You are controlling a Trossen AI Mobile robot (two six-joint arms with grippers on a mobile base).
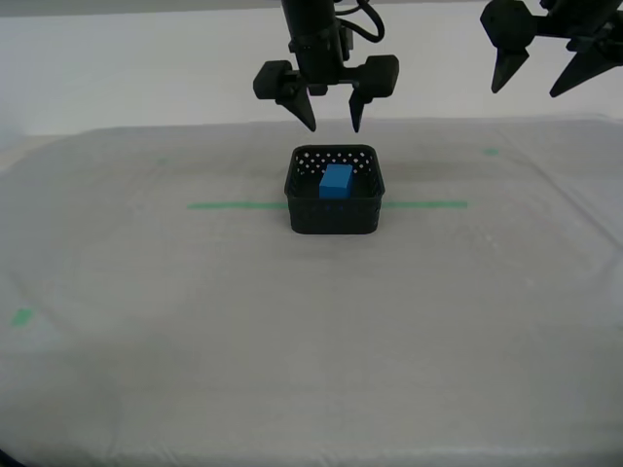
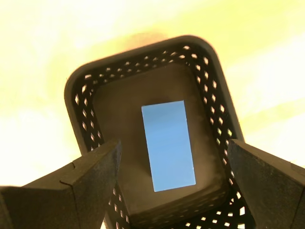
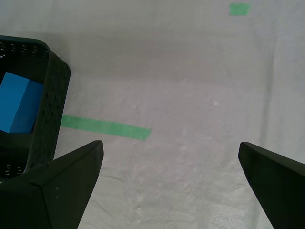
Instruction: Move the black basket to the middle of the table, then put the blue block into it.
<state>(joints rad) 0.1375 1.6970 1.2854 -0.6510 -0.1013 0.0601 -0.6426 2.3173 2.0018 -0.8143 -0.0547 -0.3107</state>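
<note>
The black basket (image 1: 331, 216) stands near the middle of the table (image 1: 292, 350), across the green tape line (image 1: 234, 205). The blue block (image 1: 337, 181) lies inside it. My second gripper (image 1: 334, 126) hangs open just above the basket, holding nothing. Its wrist view looks straight down on the blue block (image 2: 168, 143) within the basket's holed walls (image 2: 78, 95), with the second gripper (image 2: 172, 148) open above it. My first gripper (image 1: 526, 91) is raised at the exterior view's upper right, open and empty. The first wrist view shows that gripper (image 3: 170, 144) over bare cloth, beside the basket (image 3: 50, 109) and block (image 3: 16, 102).
Whitish-grey cloth covers the table. Small green marks sit at the exterior view's lower left (image 1: 21, 316) and upper right (image 1: 492, 151). The tape line (image 3: 105, 127) and one mark (image 3: 239, 8) also show in the first wrist view. A pale wall stands behind the table.
</note>
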